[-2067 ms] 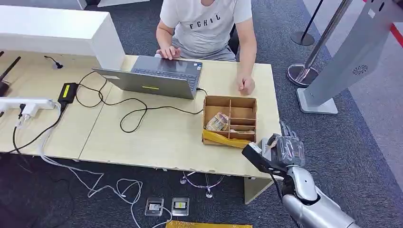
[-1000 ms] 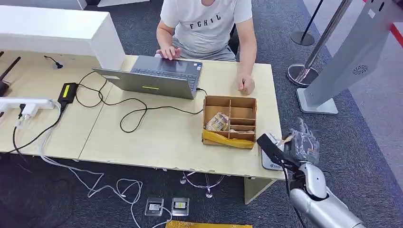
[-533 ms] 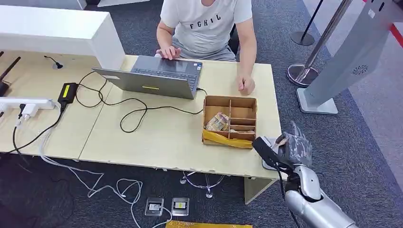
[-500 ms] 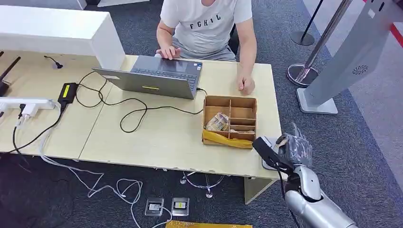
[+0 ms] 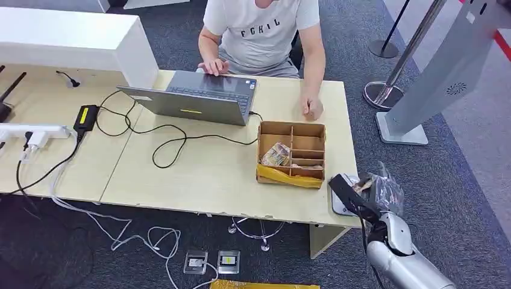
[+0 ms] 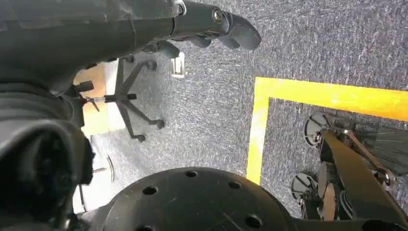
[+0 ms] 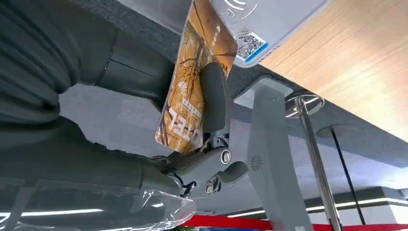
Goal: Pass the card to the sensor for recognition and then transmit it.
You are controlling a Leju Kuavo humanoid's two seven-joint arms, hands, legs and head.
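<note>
The right robot hand (image 5: pixel 375 194), wrapped in clear plastic film, hovers at the worktop's near right corner, pinching an orange-and-brown printed card (image 7: pixel 195 82) between thumb and finger. The card's far edge hangs just over the flat white card sensor with a QR sticker (image 7: pixel 250 19); contact cannot be told. The left robot hand (image 6: pixel 211 21) hangs over grey carpet, fingers curled in on nothing. On the pale wooden worktop (image 5: pixel 199 174) stand a partitioned cardboard box (image 5: pixel 292 153) and a grey laptop (image 5: pixel 199 99), where a seated person (image 5: pixel 262 30) types.
</note>
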